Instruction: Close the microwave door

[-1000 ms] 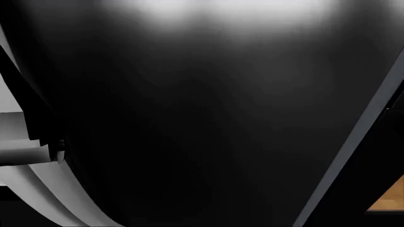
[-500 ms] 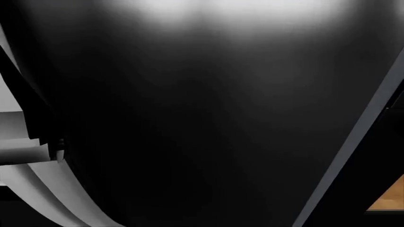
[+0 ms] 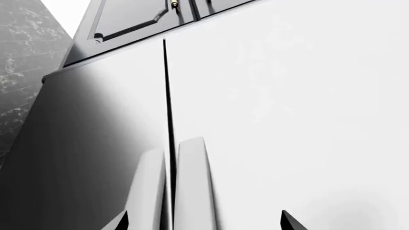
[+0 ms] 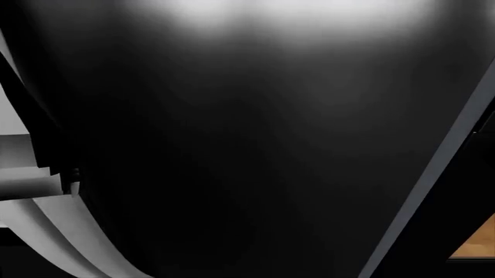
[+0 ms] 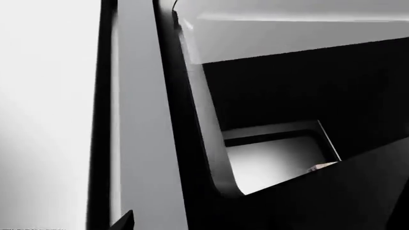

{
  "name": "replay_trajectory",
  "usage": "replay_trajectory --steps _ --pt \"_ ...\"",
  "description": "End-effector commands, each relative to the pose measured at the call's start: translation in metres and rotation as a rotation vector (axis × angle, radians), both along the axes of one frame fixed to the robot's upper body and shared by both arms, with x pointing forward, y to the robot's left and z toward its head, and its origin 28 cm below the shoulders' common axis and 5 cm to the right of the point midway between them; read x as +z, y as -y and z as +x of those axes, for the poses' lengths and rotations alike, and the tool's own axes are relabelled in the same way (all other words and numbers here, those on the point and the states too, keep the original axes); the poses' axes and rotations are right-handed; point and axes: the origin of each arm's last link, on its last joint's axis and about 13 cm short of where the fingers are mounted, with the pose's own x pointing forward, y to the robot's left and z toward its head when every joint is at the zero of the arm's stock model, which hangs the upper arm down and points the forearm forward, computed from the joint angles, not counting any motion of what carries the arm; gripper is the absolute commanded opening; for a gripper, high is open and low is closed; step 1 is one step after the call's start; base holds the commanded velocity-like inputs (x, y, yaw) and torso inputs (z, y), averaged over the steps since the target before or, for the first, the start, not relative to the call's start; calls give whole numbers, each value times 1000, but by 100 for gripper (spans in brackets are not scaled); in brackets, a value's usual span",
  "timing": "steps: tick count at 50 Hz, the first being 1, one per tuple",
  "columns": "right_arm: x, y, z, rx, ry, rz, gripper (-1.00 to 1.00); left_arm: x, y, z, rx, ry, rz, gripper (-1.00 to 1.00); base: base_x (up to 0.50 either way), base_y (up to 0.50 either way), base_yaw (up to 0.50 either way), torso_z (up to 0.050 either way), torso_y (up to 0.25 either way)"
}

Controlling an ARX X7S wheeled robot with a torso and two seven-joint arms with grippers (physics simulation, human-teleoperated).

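Observation:
A glossy black surface (image 4: 255, 150) fills almost all of the head view from very close; I take it for the microwave door, and no gripper shows there. In the right wrist view a dark open cavity with a pale floor (image 5: 275, 160) lies behind a rounded grey frame (image 5: 208, 143), and a black panel (image 5: 332, 191) cuts across in front. Only one fingertip (image 5: 125, 221) of my right gripper shows; the other is hidden. My left gripper (image 3: 204, 223) is open, its dark tips spread on either side of two pale vertical handles (image 3: 191, 187), with nothing held.
The left wrist faces a tall white two-door appliance (image 3: 288, 110) with dark cabinet doors (image 3: 134, 19) above and a marbled wall (image 3: 22, 52) beside it. In the head view, pale curved bands (image 4: 46, 231) sit at the left edge and a patch of wood floor (image 4: 476, 243) at the lower right.
Almost nothing differs; the pale shapes at the left edge of the head view have shifted very slightly.

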Motion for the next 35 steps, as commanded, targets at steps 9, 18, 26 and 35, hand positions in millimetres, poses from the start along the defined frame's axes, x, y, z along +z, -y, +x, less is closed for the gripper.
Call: replay_trajectory --steps 9,18,26,35 --pt "-7 8 2 -9 -19 48 100 0 0 0 -1 1 2 100 0 0 0 0 0" --pt "-10 10 2 -20 -24 57 100 0 0 0 3 0 0 100 0 0 0 0 0" --pt "-11 13 2 -33 -29 65 100 0 0 0 3 0 -1 100 0 0 0 0 0" --pt "-12 15 4 -45 -49 79 100 0 0 0 4 -2 -2 100 0 0 0 0 0"
